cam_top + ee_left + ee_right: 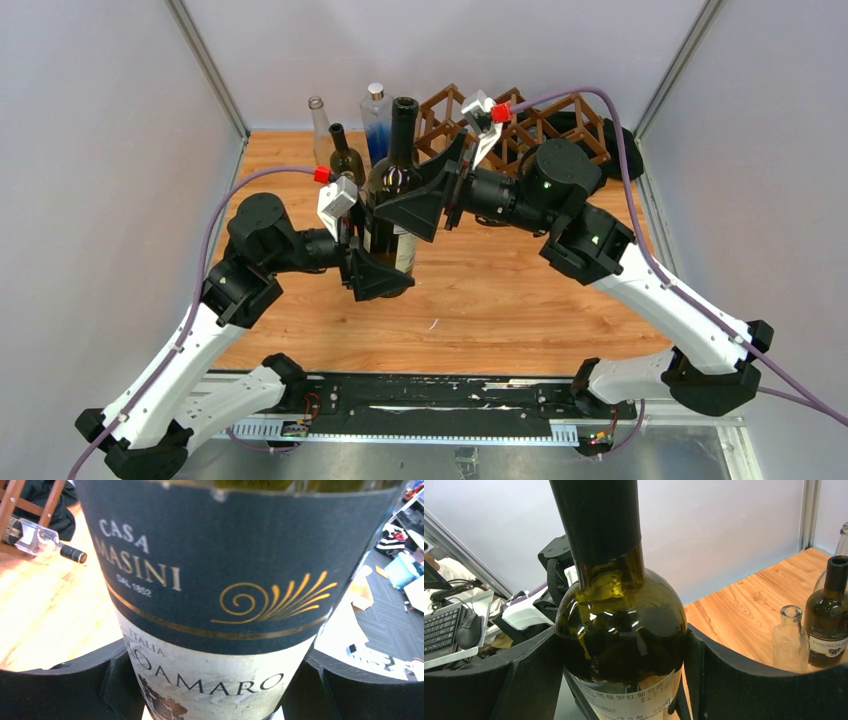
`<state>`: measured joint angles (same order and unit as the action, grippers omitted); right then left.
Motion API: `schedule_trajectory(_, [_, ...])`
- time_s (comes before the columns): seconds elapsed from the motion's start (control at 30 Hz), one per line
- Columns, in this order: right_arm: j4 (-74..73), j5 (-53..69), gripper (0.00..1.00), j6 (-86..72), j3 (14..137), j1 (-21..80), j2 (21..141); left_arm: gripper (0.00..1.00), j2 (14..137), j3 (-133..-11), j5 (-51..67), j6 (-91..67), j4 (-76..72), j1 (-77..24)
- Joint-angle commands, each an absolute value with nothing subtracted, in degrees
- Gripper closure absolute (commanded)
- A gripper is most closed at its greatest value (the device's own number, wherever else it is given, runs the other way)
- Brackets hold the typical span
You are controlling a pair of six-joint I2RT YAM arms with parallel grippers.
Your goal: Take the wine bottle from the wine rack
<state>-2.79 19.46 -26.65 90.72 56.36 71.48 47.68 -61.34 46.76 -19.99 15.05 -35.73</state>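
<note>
We see a robotics lab, a test cell of pale panels [90, 150] and aluminium posts [208, 70], wooden tabletop [500, 300], keyboard [441, 625] and mouse [469, 630] beyond it

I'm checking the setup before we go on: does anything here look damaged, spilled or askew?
No spill shows. The one oddity is on the wine bottle: its label looks worn. The white lower part is stained and scuffed, and the top edge of the dark band looks nicked.

One wine rack [520, 135] is seen. Five bottles are counted: one large dark wine bottle [392, 185], one smaller dark bottle [346, 160], one empty clear bottle [319, 118], one blue-tinted capped bottle [377, 125], and one clear bottle laid by that rack [37, 537]. Two arms are counted, a left arm [200, 340] and a right arm [660, 290].
</note>
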Motion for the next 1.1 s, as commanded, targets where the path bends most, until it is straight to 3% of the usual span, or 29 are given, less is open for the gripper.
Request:
schedule_trajectory(0.0, [-4.9,18.3,0.26,-24.9,97.8,55.6,72.9,1.0,46.6,-62.9,46.2,-15.5,15.9,-35.5])
schedule_trajectory(0.17, [-5.0,20.6,0.24,-25.4,99.4,55.0,73.8,1.0,46.0,-62.5,45.8,-14.0,17.9,-35.5])
schedule_trajectory(0.4, [-4.6,23.2,0.12,-25.1,100.0,55.0,74.1,1.0,44.8,-61.6,44.2,-16.1,16.7,-35.5])
schedule_trajectory(0.6, [-2.3,22.1,0.1,-24.1,98.5,55.0,73.5,1.0,45.3,-60.9,45.8,-18.8,14.6,-35.3])
schedule_trajectory(0.9, [1.1,20.5,0.21,-24.4,98.6,54.1,74.3,1.0,44.9,-59.7,47.8,-17.4,15.8,-35.3])
schedule_trajectory(1.07, [1.9,21.8,0.36,-26.5,99.4,53.0,75.5,1.0,44.7,-59.9,47.4,-17.0,15.9,-35.3])
